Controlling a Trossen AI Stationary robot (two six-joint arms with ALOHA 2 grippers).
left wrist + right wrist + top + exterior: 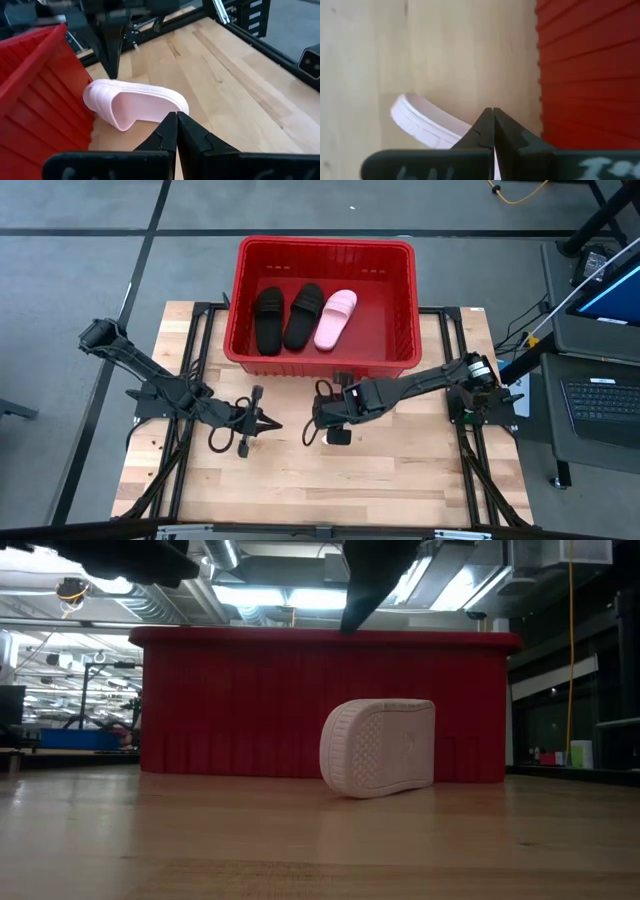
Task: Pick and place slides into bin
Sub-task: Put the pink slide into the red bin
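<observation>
While three slides already lie side by side in the bin (400,300), two black slides (285,318) toward its left wall and a pink slide (336,318) beside them, the fourth slide (132,106), pale pink, stands on its edge on the tabletop (420,470) just in front of the bin's front wall, sole turned outward in the low view; whether it leans on the wall cannot be told. The left gripper (268,423) waits near the middle of the tabletop, left of the fallen slide, its fingers pinched together on nothing; the right gripper (322,420) hangs just right of it, close over the slide, its fingers likewise pressed together and empty.

The likely trouble, as I judge it, is the slide's posture: balanced on its edge, it could topple flat or skid along the wood if a shut finger nudges it; a grasp begun without spreading the fingers would only push it against the red wall; the two grippers, being near each other, could also clash if both reach in.

No brand, label or readable writing shows on the slides or bin.
</observation>
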